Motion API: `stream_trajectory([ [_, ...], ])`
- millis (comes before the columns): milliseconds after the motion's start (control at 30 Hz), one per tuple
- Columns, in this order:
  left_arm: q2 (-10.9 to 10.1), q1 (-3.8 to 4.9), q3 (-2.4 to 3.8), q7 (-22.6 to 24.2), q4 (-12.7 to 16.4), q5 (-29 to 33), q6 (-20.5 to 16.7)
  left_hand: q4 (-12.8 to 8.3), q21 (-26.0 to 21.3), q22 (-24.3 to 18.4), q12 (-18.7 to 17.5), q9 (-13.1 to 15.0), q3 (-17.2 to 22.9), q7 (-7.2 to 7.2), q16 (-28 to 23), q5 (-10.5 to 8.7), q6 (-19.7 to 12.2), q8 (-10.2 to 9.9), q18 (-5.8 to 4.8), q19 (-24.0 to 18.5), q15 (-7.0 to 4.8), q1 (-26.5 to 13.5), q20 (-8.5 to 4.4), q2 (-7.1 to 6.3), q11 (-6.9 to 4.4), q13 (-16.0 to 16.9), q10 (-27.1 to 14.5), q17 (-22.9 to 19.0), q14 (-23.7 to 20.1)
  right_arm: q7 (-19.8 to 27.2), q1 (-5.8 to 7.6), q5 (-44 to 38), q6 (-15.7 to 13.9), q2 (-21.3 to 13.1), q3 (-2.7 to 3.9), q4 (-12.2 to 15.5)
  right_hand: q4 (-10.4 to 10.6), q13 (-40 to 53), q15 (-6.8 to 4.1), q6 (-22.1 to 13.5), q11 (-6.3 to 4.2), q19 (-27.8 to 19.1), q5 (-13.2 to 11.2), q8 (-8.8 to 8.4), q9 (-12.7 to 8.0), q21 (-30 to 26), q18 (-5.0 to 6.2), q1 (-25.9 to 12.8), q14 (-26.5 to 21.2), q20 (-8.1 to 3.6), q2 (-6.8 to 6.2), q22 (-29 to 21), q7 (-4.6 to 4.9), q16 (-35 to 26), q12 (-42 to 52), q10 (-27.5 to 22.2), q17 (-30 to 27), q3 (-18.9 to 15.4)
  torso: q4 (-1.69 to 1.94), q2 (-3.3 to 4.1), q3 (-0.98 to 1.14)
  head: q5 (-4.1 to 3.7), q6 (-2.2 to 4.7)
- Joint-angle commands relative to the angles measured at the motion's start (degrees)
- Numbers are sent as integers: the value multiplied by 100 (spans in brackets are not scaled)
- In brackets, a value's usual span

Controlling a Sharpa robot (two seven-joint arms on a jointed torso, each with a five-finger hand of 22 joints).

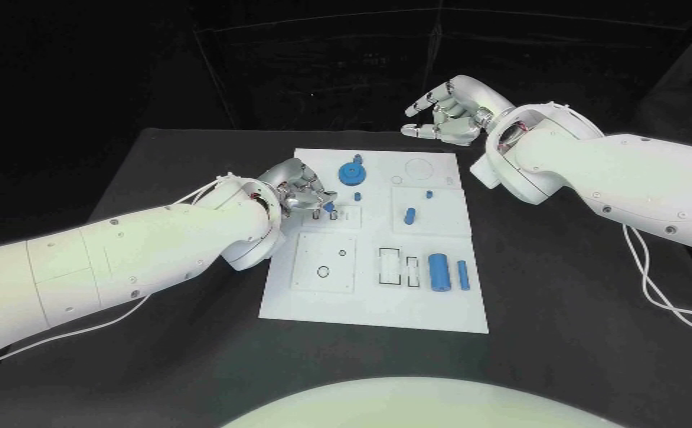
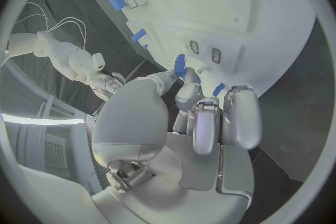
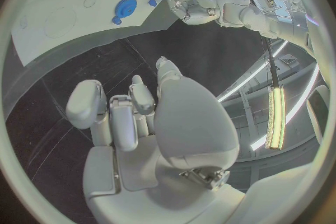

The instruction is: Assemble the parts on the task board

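Left hand [image 1: 306,194] pinches blue part [image 2: 180,65].

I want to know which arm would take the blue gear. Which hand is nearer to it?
Left. The left hand is over the task board's left edge, right beside the blue gear. The right hand hovers off the board beyond its far edge, clearly farther away.

A black table [image 1: 562,348] carried the work area, its matte surface extending on every side. A thin white cable [image 1: 652,278] hung in a loop from the right arm. Dark drapery [image 1: 289,38] closed off the background behind the table.
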Motion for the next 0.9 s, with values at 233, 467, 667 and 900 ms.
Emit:
stream_trajectory([
  [233,37,-50,7,189,-16,-345,-703,-757,21,109,8,248,835,-43,18,40,-19,35,-118,56,-45,-16,-28,-27,-33,-17,54,1509,596,57,11,7,-25,1,4,10,-8,-5,-32,34,-19,-10,-13,36,8,-28,81,1,360,-3,47,-3,-12,-36,-7,-7,469,-33,-16,10,8,10,-2],
  [467,169,-111,6,10,-145,-399,-654,-754,20,110,-1,260,866,-42,18,39,-20,42,-118,57,-46,-32,-30,-39,-32,-26,49,1509,596,66,11,8,-24,20,4,-1,-8,-5,-32,34,-19,-10,-13,36,8,-28,81,1,360,-3,47,-3,-12,-36,-7,-7,469,-33,-2,4,1,-14,-10],
  [667,285,-138,6,-97,-276,-515,-571,-750,19,109,6,265,876,-42,18,37,-19,45,-118,57,-46,-42,-30,-46,-32,-18,54,1509,596,70,11,8,-20,33,4,-5,-8,-5,-32,34,-19,-10,-13,36,8,-28,81,1,360,-3,47,-3,-12,-36,-7,-7,469,-33,-10,2,3,-9,-18],
  [900,337,-144,6,-271,-344,-713,-293,-736,20,112,9,276,892,-44,18,32,-19,51,-119,58,-45,-70,-31,-61,-31,-15,58,1509,596,70,11,8,-18,35,4,2,-8,-5,-32,34,-19,-10,-13,36,8,-28,81,1,360,-3,47,-3,-12,-36,-7,-7,469,-33,-11,5,1,-22,-22],
])
